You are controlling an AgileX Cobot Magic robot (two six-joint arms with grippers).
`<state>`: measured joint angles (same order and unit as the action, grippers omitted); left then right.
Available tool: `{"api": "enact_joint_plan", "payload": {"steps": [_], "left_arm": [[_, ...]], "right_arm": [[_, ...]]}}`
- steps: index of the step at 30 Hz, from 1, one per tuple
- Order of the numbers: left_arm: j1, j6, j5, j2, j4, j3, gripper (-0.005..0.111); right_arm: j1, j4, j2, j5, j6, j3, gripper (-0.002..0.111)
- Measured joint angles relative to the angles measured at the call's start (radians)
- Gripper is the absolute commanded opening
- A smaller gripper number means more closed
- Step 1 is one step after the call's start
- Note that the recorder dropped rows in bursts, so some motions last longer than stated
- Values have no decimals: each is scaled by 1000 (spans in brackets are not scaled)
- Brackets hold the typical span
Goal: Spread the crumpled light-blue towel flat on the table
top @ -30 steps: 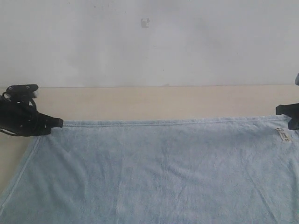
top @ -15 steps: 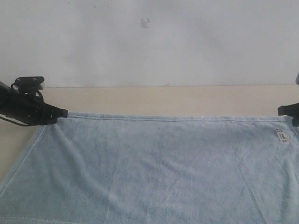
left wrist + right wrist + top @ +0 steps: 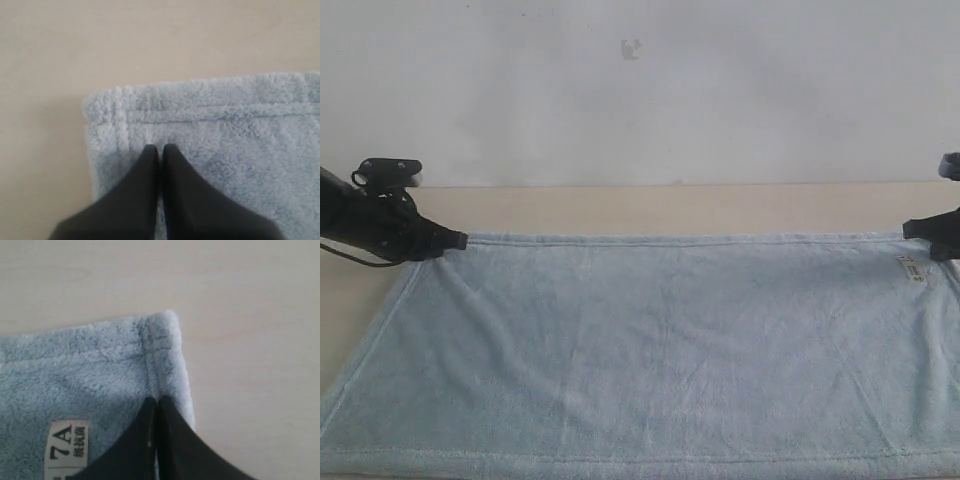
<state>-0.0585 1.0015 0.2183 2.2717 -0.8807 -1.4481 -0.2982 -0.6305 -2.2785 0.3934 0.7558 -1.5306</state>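
Note:
The light-blue towel (image 3: 660, 350) lies stretched wide over the pale-beige table (image 3: 650, 208), its far hem straight between my two grippers. My left gripper (image 3: 458, 241) is shut on the towel's far left corner. In the left wrist view its black fingers (image 3: 145, 190) pinch the cloth (image 3: 225, 130) just inside the stitched hem, the gripper (image 3: 160, 147) closed. My right gripper (image 3: 910, 228) is shut on the far right corner, next to the white tag (image 3: 912, 268). The right wrist view shows that gripper (image 3: 157, 400) clamped on the side hem of the towel (image 3: 90, 365), beside the tag (image 3: 67, 445).
A whitish-grey wall (image 3: 640, 90) rises behind the table. A bare strip of table runs between the towel's far edge and the wall. The towel's near hem (image 3: 620, 458) lies at the bottom of the exterior view.
Both grippers have pulled the towel's far edge away toward the wall. The far hem has straightened, and the near hem has come into the exterior view.

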Motion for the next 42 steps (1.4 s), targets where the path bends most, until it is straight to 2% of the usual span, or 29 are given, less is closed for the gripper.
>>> {"api": "enact_joint_plan", "payload": {"steps": [2, 5, 9, 12, 14, 20, 23, 27, 32, 37, 42], "left_arm": [[0, 4, 2, -13, 2, -36, 4], [0, -35, 13, -163, -31, -52, 4], [0, -132, 14, -369, -45, 11, 4], [0, -202, -18, -539, -45, 146, 4], [0, -226, -79, -678, -45, 284, 4], [0, -231, -371, -1160, -41, 732, 4], [0, -229, -468, -1357, -39, 897, 4], [0, -229, -452, -1556, -39, 1045, 4], [0, -297, -407, -1739, -42, 1118, 4], [0, -319, -357, -1872, -42, 1122, 4], [0, -320, -236, -1898, -45, 1124, 4]], "right_arm": [[0, 9, 15, 71, 0, -38, 0], [0, 11, 156, 138, -63, -62, 0], [1, 11, 330, 183, -159, -14, 0], [9, 18, 478, 150, -200, 130, 0], [15, 29, 611, 66, -220, 272, 0], [37, 37, 1070, -363, -324, 779, 0], [114, 37, 1244, -489, -344, 944, 0], [243, 37, 1437, -489, -197, 1048, 0], [349, 37, 1663, -413, -85, 1083, 0], [367, 37, 1884, -335, -56, 1085, 0], [367, 37, 2008, -176, -53, 1085, 0]]}}
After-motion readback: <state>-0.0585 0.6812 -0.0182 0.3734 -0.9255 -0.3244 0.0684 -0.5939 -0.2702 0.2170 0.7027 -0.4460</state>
